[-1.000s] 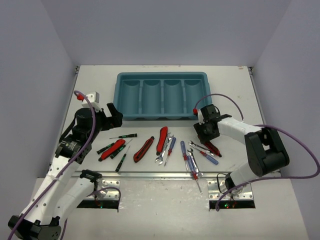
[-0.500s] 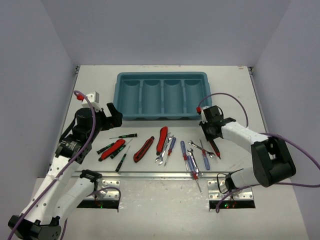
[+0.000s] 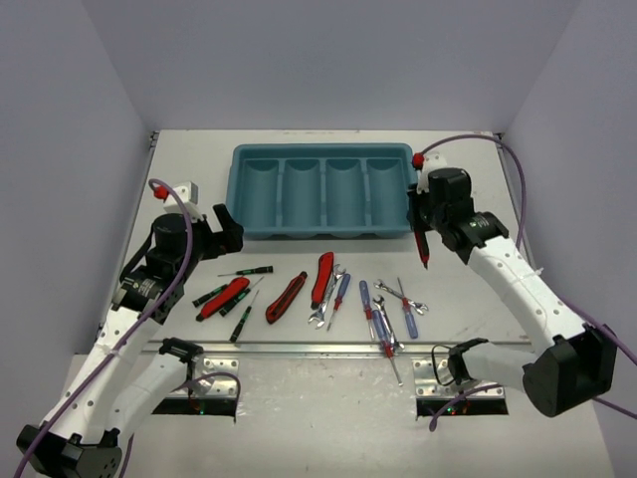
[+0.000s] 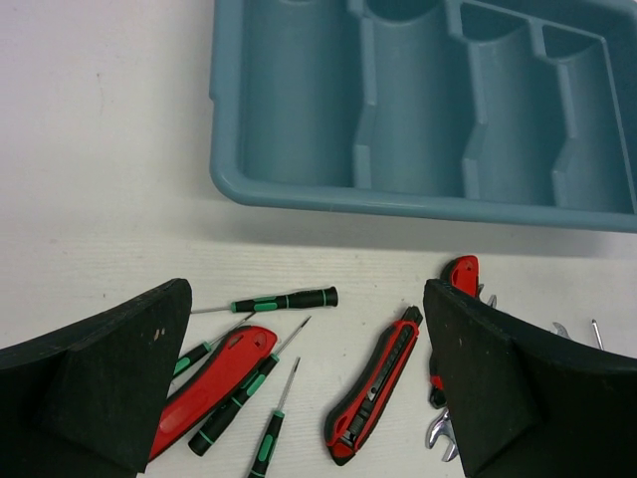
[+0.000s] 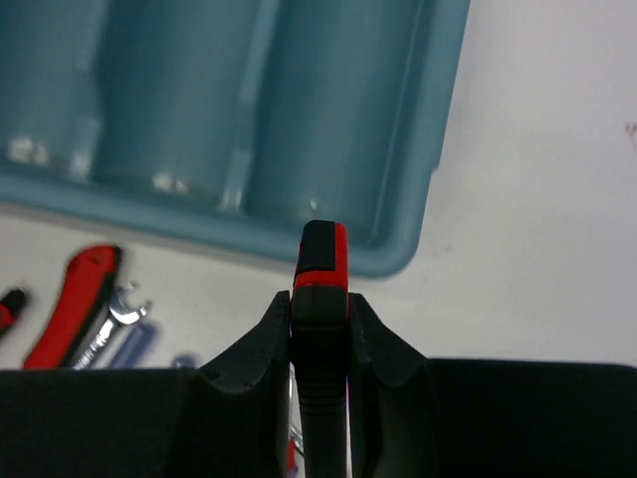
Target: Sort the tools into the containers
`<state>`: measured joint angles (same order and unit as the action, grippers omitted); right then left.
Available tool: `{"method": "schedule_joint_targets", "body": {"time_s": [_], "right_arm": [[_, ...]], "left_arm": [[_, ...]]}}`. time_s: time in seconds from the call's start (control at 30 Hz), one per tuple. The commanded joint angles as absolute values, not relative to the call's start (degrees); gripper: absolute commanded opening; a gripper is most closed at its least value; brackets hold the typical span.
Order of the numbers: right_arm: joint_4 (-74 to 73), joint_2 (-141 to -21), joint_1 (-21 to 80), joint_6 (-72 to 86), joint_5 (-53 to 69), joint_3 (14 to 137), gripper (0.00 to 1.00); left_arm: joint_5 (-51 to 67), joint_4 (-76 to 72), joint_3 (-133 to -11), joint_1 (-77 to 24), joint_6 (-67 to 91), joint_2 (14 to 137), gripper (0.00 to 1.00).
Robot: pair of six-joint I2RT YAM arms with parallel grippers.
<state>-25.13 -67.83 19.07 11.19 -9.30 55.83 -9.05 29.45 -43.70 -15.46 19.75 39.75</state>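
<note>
My right gripper [image 3: 423,224] is shut on a red-and-black handled tool [image 3: 423,249], held above the table just off the right end of the teal tray [image 3: 323,150]. In the right wrist view the tool [image 5: 321,261] sticks out between the fingers [image 5: 261,344], in front of the tray's near right corner [image 5: 398,261]. My left gripper [image 3: 227,231] is open and empty, above the left tools. Below it lie a black-and-green precision screwdriver [image 4: 284,299], a red-and-black tool [image 4: 214,383] and a red-and-black knife-like tool [image 4: 376,383]. All four tray compartments look empty.
On the table in front of the tray lie more tools: a red-and-black tool [image 3: 322,277], blue-handled screwdrivers [image 3: 366,299], silver wrenches [image 3: 403,296] and thin precision screwdrivers [image 3: 242,321]. A metal rail [image 3: 318,347] runs along the near edge. Walls stand at the back, left and right.
My right gripper has lifted the red-and-black tool off the table and carried it back, up to the tray's right end. The left arm has not moved.
</note>
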Motion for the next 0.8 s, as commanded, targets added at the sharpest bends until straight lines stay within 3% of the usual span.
{"method": "schedule_joint_targets", "body": {"time_s": [0.0, 0.27, 0.43, 0.53, 0.57, 0.77], "right_arm": [[-16.60, -77.78, 19.24, 15.76, -9.40, 67.24, 0.00], [-13.97, -102.88, 18.37, 17.06, -15.89, 87.89, 0.00], [-24.12, -113.86, 18.44, 18.40, -15.56, 101.07, 0.67], [-26.27, -112.58, 18.52, 18.83, -14.86, 101.91, 0.94], [-26.28, -110.90, 18.63, 18.78, -14.82, 100.98, 0.99], [-21.32, -95.95, 20.50, 18.85, -15.11, 86.60, 0.99]], "left_arm": [[-9.27, 27.17, -43.78, -16.07, 19.42, 38.85, 1.00], [-7.92, 26.82, -43.68, -16.08, 19.25, 38.85, 1.00], [-7.75, 26.66, -43.52, -16.08, 19.16, 38.73, 1.00], [-7.04, 26.59, -43.57, -16.08, 19.03, 39.37, 1.00], [-6.77, 26.54, -43.59, -16.08, 18.99, 39.60, 1.00], [-6.04, 26.42, -43.57, -16.08, 18.80, 40.29, 1.00]]}}
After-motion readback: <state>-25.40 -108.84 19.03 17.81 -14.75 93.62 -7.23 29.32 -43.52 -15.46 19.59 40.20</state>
